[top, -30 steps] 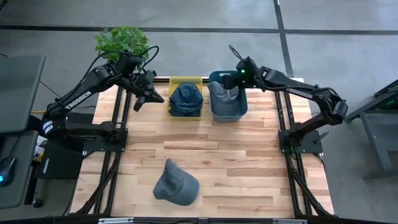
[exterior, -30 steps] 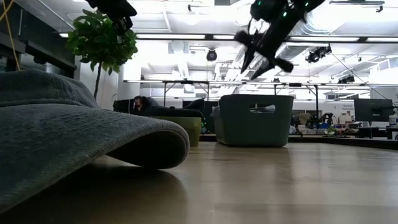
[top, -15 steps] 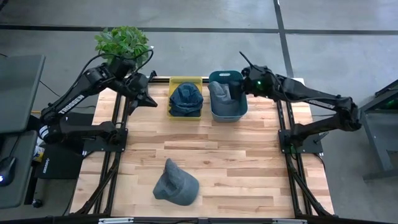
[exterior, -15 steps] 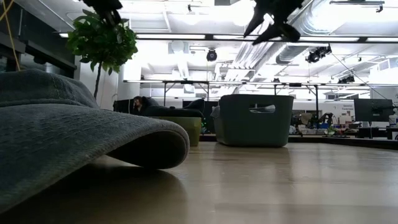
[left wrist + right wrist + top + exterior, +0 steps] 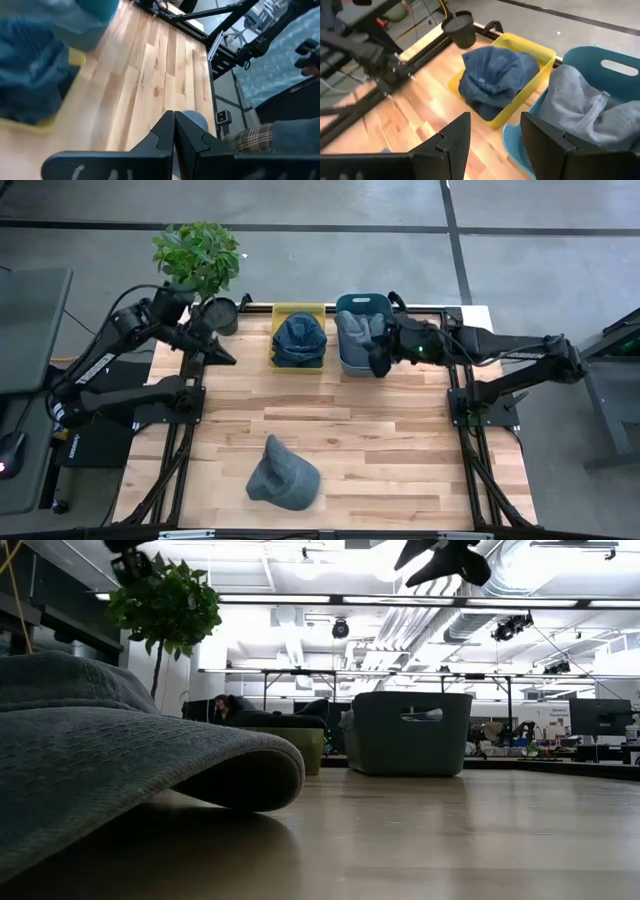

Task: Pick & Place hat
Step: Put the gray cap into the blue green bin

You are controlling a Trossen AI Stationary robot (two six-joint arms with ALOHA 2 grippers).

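A grey hat (image 5: 283, 475) lies on its brim on the wooden table near the front edge; it fills the left of the low view (image 5: 110, 750). A blue hat (image 5: 299, 338) sits in a yellow bin (image 5: 297, 309), and a pale grey-blue hat (image 5: 357, 332) sits in a teal bin (image 5: 362, 302). My left gripper (image 5: 226, 358) is shut and empty, raised by the table's far left corner; its wrist view (image 5: 173, 127) shows the fingertips together. My right gripper (image 5: 380, 364) is open and empty, high above the teal bin's near right corner (image 5: 495, 135).
A potted plant (image 5: 197, 252) stands at the far left corner, behind my left arm. The two bins stand side by side at the far edge. Bare wood lies between the bins and the grey hat (image 5: 330, 415). A person's plaid sleeve (image 5: 260, 137) shows beyond the table.
My right gripper has swung from above the teal bin's far side toward the near edge and now stands over the bin's near right corner, turned toward the table's left. My left gripper has drawn back a little toward the table's left edge. The hats have not moved.
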